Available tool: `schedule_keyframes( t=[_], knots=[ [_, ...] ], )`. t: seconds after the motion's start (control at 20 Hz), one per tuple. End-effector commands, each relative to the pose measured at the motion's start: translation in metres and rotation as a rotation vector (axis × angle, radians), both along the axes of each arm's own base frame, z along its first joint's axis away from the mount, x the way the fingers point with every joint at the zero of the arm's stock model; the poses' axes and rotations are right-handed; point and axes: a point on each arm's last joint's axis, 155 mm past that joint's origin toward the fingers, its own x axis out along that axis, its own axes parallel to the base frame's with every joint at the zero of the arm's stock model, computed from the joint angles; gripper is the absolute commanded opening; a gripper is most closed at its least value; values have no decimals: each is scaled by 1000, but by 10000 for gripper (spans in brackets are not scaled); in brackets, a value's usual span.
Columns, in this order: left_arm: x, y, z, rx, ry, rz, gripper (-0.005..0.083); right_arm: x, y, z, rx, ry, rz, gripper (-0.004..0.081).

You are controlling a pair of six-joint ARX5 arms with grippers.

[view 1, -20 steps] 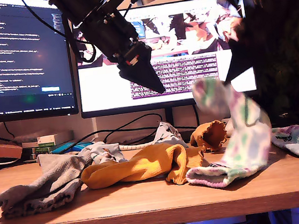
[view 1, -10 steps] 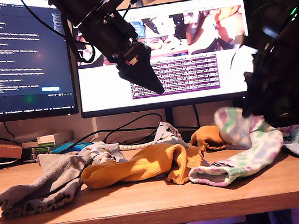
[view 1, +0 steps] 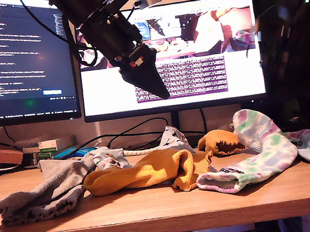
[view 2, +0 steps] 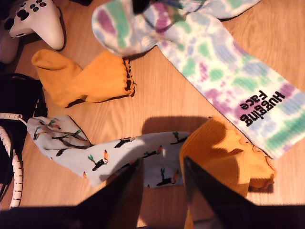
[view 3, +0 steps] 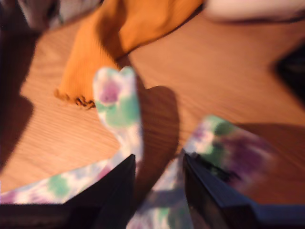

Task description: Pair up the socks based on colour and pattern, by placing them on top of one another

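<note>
My first gripper (view 1: 157, 87) hangs above the desk (view 1: 154, 205), jaws parted, empty; my second gripper (view 3: 157, 167), parted, touches nothing, above blotched socks (view 1: 259, 149) lying overlapped at the exterior view's right

Socks (view 1: 144, 170) crowd the desk (view 1: 154, 211), open air above them

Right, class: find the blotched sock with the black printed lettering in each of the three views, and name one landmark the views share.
Exterior view: the blotched sock lies toward the exterior view's right, cuff facing the camera.
First wrist view: it runs diagonally, the black lettering near its cuff.
Second wrist view: blurred; a pastel blotched strip is probably it, no lettering visible.
Shared landmark: the mustard sock with frilly cuff beside it.
</note>
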Motion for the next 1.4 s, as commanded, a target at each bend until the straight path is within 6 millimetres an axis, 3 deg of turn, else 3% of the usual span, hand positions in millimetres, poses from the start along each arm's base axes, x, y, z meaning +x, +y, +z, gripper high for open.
schedule_keyframes(
  t=[0.0,0.1,0.2,0.4,0.55,0.7,0.95,1.1,1.15,1.2,1.3,1.35],
  knots=[
    [-1,-2,19,-34,-26,-1,227,-4,-12,-2,-8,28,-84,291],
    [-1,-2,19,-34,-24,1,227,-16,-26,-9,18,108,-253,304],
    [-1,-2,19,-39,-20,2,227,-32,-29,-21,34,200,-321,342],
    [-4,-4,19,-57,-1,0,227,-45,-52,-39,5,287,-434,430],
    [-3,-5,20,-60,-5,0,228,-43,-57,-45,35,301,-452,430],
    [-2,-6,21,-63,-10,0,227,-43,-53,-66,66,357,-462,430],
    [-3,-5,21,-62,-8,1,228,-17,-37,-80,177,325,-442,426],
    [-3,-5,20,-58,-4,1,228,-16,-39,-98,164,351,-450,420],
    [-3,-4,20,-57,-2,2,227,-16,-40,-103,163,362,-454,406],
    [-4,-4,19,-55,0,2,227,-17,-41,-106,160,368,-456,340],
    [-5,-3,18,-50,6,2,228,-12,-40,-106,164,352,-454,67],
    [-6,-3,17,-47,10,2,227,-9,-41,-104,168,338,-456,-14]
  ],
)
